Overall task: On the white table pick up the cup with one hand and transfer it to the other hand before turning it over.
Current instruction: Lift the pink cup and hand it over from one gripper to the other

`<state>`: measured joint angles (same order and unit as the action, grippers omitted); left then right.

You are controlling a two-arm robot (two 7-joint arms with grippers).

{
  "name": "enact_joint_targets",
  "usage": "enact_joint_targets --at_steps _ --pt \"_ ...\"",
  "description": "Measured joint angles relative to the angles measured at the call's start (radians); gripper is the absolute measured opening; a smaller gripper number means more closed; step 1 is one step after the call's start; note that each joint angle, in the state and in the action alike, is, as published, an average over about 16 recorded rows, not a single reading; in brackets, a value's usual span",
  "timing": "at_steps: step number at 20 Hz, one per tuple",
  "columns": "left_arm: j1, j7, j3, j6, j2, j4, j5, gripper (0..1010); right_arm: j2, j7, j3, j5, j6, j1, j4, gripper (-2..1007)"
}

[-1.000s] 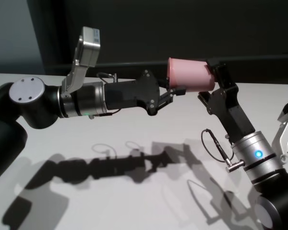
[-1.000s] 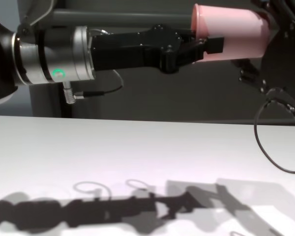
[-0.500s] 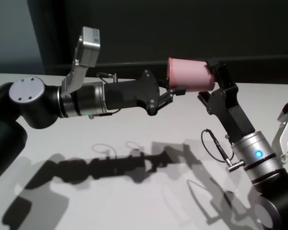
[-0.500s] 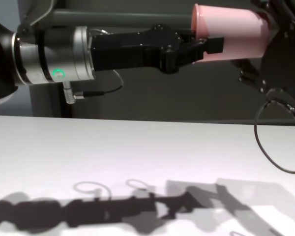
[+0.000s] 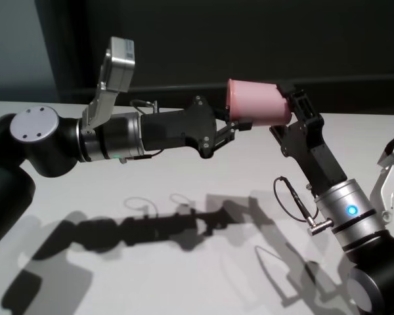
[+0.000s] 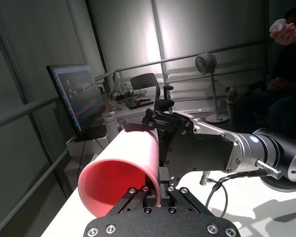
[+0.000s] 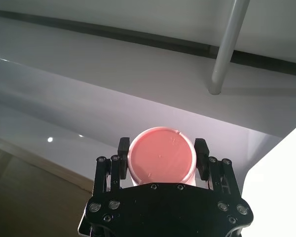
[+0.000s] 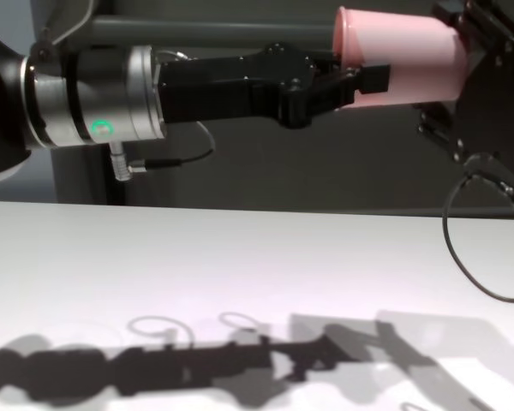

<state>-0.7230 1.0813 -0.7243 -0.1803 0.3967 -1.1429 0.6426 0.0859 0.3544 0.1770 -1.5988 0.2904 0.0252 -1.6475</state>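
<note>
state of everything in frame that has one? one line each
cup: lying sideways in mid-air above the white table, open rim toward the left arm, base toward the right arm.
left gripper: shut, pinching the cup's wall at the rim, one finger inside.
right gripper: fingers on either side of the cup's base end; full grip unclear.
left wrist light: lit green.
right wrist light: lit blue.

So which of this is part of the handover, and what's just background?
In the job: cup, left gripper pinching its rim, right gripper around its base, table.
Background: monitor, chair, fan, person.
</note>
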Motion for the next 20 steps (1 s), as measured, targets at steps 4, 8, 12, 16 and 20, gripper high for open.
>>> enact_joint_targets --at_steps 4,8,12,16,20 --pt "0.000 0.000 0.000 0.000 0.000 0.000 0.000 50 0.000 0.000 0.000 0.000 0.000 0.000 0.000 781" --pt "0.000 0.000 0.000 0.000 0.000 0.000 0.000 50 -0.001 0.000 -0.001 0.001 0.000 0.000 0.000 750" --pt "0.000 0.000 0.000 0.000 0.000 0.000 0.000 49 -0.001 0.000 -0.001 0.001 0.001 0.000 0.000 746" --pt "0.000 0.000 0.000 0.000 0.000 0.000 0.000 61 -0.001 0.000 -0.001 0.001 0.001 0.000 0.000 746" --pt "0.000 0.000 0.000 0.000 0.000 0.000 0.000 115 -0.002 0.000 -0.002 0.002 0.001 0.000 0.000 746"
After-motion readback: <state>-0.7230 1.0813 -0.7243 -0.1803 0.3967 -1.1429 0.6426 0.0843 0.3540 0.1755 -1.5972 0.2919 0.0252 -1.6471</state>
